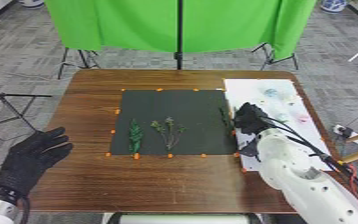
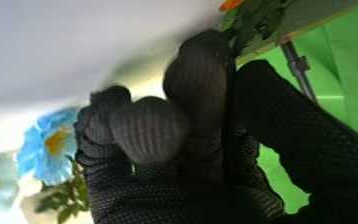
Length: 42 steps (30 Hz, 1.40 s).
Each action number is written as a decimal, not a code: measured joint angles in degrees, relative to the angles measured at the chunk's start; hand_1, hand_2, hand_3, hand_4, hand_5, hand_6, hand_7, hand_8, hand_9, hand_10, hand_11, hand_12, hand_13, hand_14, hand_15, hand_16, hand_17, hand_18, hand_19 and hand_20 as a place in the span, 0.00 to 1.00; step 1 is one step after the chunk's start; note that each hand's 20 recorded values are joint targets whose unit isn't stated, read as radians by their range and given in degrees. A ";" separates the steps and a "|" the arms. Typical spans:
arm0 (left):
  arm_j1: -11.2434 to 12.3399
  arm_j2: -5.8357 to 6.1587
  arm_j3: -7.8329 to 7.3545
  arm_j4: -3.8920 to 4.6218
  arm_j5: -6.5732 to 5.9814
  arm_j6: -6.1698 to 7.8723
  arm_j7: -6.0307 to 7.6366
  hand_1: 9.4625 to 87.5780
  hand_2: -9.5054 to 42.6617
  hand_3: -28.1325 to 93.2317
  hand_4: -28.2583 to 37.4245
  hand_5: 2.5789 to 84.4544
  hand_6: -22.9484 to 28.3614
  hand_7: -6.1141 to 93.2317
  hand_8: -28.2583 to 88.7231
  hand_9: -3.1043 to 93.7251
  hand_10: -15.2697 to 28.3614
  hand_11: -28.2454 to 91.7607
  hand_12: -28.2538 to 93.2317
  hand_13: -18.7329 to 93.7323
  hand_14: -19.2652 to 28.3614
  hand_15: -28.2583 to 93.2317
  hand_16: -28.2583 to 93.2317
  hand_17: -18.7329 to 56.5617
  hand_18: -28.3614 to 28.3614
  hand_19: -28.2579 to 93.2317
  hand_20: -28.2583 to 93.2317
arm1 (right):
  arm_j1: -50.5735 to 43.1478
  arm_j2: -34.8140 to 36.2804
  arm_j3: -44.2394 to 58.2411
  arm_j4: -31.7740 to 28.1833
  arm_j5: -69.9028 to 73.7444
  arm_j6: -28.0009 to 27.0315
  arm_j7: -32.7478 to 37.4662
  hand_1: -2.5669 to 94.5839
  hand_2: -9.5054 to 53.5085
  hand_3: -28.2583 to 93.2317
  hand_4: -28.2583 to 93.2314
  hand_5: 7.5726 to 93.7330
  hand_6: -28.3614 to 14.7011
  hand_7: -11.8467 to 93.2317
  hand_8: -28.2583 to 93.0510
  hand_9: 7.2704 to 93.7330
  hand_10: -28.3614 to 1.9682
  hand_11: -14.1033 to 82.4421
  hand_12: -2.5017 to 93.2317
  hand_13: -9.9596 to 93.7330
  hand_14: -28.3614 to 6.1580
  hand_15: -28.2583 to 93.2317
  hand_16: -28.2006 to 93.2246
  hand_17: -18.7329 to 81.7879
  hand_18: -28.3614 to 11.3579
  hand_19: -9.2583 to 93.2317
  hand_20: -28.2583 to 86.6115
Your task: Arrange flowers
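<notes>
1. Table [image 1: 140, 185], brown wood: your work surface, the largest piece.
2. Green cloth [image 1: 140, 25]: hung beyond the table's far edge.
3. Black mat [image 1: 153, 105]: flat on the table, left of the white sheet, with small orange markers [image 1: 137, 156] along its borders.
4. White sheet [image 1: 246, 90]: on the table's right side, bearing several blossoms, among them a pink one [image 1: 303, 118].
5. Your left hand [image 1: 31, 155]: black glove, at the table's left edge, well apart from the mat. Fingers barely spread, nothing held.
6. Your right hand [image 1: 249, 120]: black glove, over the seam between mat and sheet. It is nearly closed; you cannot tell whether it has hold of the slim green sprig [image 1: 225, 118] just beside it, at the mat's right edge.
7. Broad-leaved green stem [image 1: 135, 137]: on the mat's near left part, lying lengthwise toward you.
8. Branching sprig [image 1: 169, 132]: on the mat, right of the broad-leaved stem and apart from it, its stalks fanning out away from you.
9. Blue flower [image 2: 53, 142], yellow centre: in the right wrist view, near your right hand, with green leaves beside it.
</notes>
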 measured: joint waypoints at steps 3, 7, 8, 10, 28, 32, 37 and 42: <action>0.00 -0.07 -0.01 0.00 0.02 -0.01 -0.03 0.22 0.29 0.83 0.00 0.47 0.58 0.31 0.14 0.39 0.71 0.52 0.35 0.41 0.79 0.65 0.17 0.17 0.92 0.75 0.21 | 0.00 -0.03 -1.25 -0.86 -6.67 -1.05 2.37 0.28 0.00 0.92 0.02 0.70 0.55 0.82 0.07 0.95 0.65 0.59 0.34 0.91 0.68 0.75 0.50 0.58 0.19 0.94 0.57; -0.01 -0.11 -0.01 0.01 0.05 -0.01 -0.07 0.22 0.29 0.83 0.00 0.47 0.58 0.31 0.14 0.39 0.71 0.52 0.35 0.41 0.79 0.65 0.17 0.17 0.92 0.75 0.21 | 0.28 -0.25 -2.85 -1.73 -16.00 -5.95 7.07 0.20 0.00 0.88 0.00 0.68 0.55 0.83 0.02 0.92 0.62 0.59 0.34 0.90 0.67 0.75 0.50 0.57 0.18 0.93 0.57; -0.01 -0.11 -0.01 0.02 0.05 -0.01 -0.09 0.22 0.29 0.83 0.00 0.47 0.58 0.31 0.14 0.39 0.71 0.52 0.35 0.41 0.79 0.65 0.17 0.17 0.92 0.75 0.21 | 0.51 -0.30 -3.18 -1.80 -17.17 -7.43 7.90 0.18 0.00 0.88 0.00 0.67 0.54 0.83 0.02 0.92 0.62 0.59 0.34 0.90 0.67 0.75 0.50 0.57 0.18 0.93 0.57; -0.05 -0.10 -0.01 0.05 0.05 -0.02 -0.11 0.22 0.29 0.83 0.00 0.47 0.58 0.31 0.14 0.39 0.71 0.52 0.35 0.41 0.79 0.65 0.17 0.17 0.92 0.75 0.21 | 1.24 -0.32 -4.03 -1.74 -18.09 -9.17 8.77 0.16 0.00 0.87 0.00 0.67 0.54 0.83 0.02 0.91 0.62 0.60 0.34 0.90 0.67 0.75 0.50 0.57 0.18 0.93 0.57; -0.16 2.22 0.58 0.37 -0.18 0.24 -0.17 0.21 0.29 0.83 0.00 0.47 0.58 0.31 0.14 0.39 0.71 0.52 0.35 0.41 0.79 0.65 0.17 0.16 0.92 0.75 0.21 | 12.85 -3.13 -9.90 3.54 -14.80 -22.83 12.25 0.21 0.00 0.86 0.00 0.70 0.58 0.84 0.02 0.92 0.61 0.58 0.33 0.89 0.64 0.75 0.48 0.56 0.18 0.92 0.56; -0.57 1.41 0.40 0.37 -0.02 0.20 -0.64 0.22 0.29 0.83 0.00 0.47 0.58 0.31 0.14 0.39 0.71 0.52 0.35 0.41 0.79 0.65 0.17 0.16 0.92 0.75 0.21 | 15.60 -4.84 -8.48 4.07 -10.01 -32.30 13.98 0.37 0.00 0.88 0.00 0.75 0.64 0.83 0.16 0.95 0.66 0.57 0.33 0.91 0.68 0.74 0.49 0.57 0.20 0.92 0.54; -0.73 0.49 0.33 0.37 0.19 0.18 -0.93 0.22 0.29 0.83 0.00 0.47 0.58 0.31 0.14 0.39 0.71 0.52 0.35 0.41 0.79 0.65 0.17 0.16 0.92 0.75 0.21 | 15.94 -6.07 -5.09 5.17 1.15 -36.30 15.07 0.44 0.01 0.93 0.00 0.85 0.61 0.75 0.22 0.97 0.65 0.57 0.31 0.91 0.69 0.75 0.49 0.56 0.22 0.92 0.56; -0.73 0.32 0.35 0.40 0.31 0.18 -0.95 0.22 0.29 0.83 0.00 0.47 0.58 0.31 0.14 0.39 0.71 0.52 0.35 0.41 0.79 0.65 0.17 0.17 0.92 0.75 0.21 | 13.86 -5.72 -2.69 4.81 2.46 -33.36 11.43 0.39 0.18 0.98 0.06 0.97 0.52 0.68 0.02 0.95 0.62 0.63 0.29 0.89 0.66 0.82 0.45 0.54 0.22 0.97 0.56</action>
